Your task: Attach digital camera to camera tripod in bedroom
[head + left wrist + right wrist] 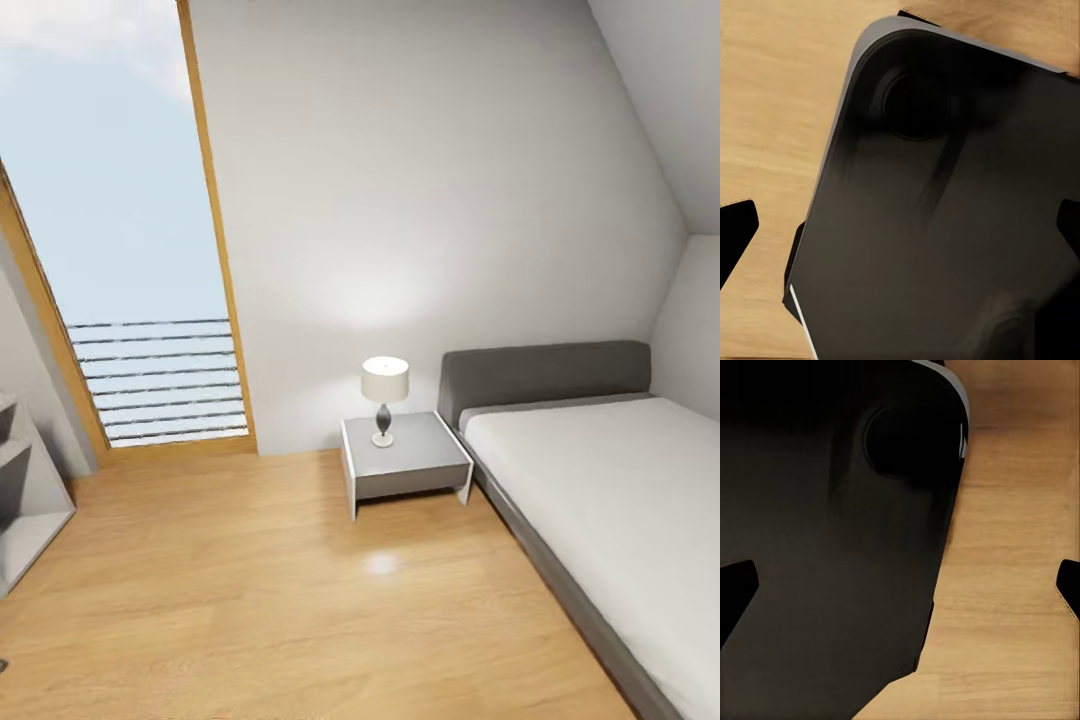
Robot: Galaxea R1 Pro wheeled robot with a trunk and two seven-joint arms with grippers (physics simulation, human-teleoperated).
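I am in the bedroom, looking over its light wood plank floor (250, 600) towards a pale wall. The digital camera and the camera tripod are out of view. In the left wrist view my left gripper (904, 229) is open, its dark fingertips (735, 232) far apart at the frame's sides, with nothing held. It hangs over a dark rounded part of my own body (945, 210) and the floor. My right gripper (904, 589) is open too and holds nothing, above the same dark body (825, 547) and wood planks (1012, 585).
A low bed (620, 500) with a grey headboard runs along the right. Beside it stands a white nightstand (405, 462) carrying a small lamp (384, 395). A tall wood-framed window (120, 250) is at the left, with a white shelf unit (25, 500) beside it.
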